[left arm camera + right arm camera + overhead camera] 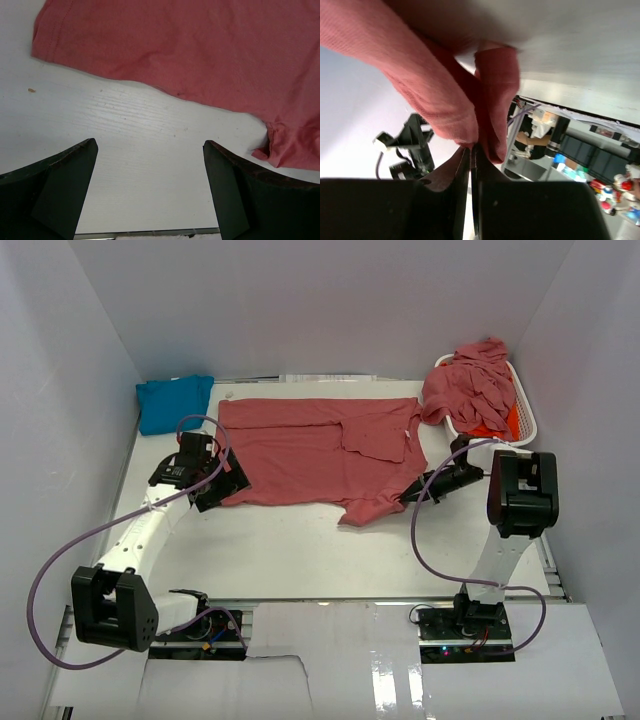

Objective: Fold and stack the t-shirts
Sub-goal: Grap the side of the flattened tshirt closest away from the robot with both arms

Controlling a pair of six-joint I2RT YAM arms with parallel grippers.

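High rear camera overlooks table (300, 560); wrist cameras closely face shirt (310, 450).

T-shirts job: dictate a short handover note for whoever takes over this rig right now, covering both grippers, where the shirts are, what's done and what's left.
Left gripper: open, holding nothing, over bare table just off the near left hem of the spread rose-red t-shirt.
Right gripper: shut on a pinch of that shirt's right edge, cloth lifted.
Turquoise t-shirt: compact, far left corner, looks folded.
White basket, far right: heap of rose-red t-shirts over an orange t-shirt.
Done: one shirt laid out, a flap turned onto its middle.
Left: finish this fold, stack it, then the basket's shirts.
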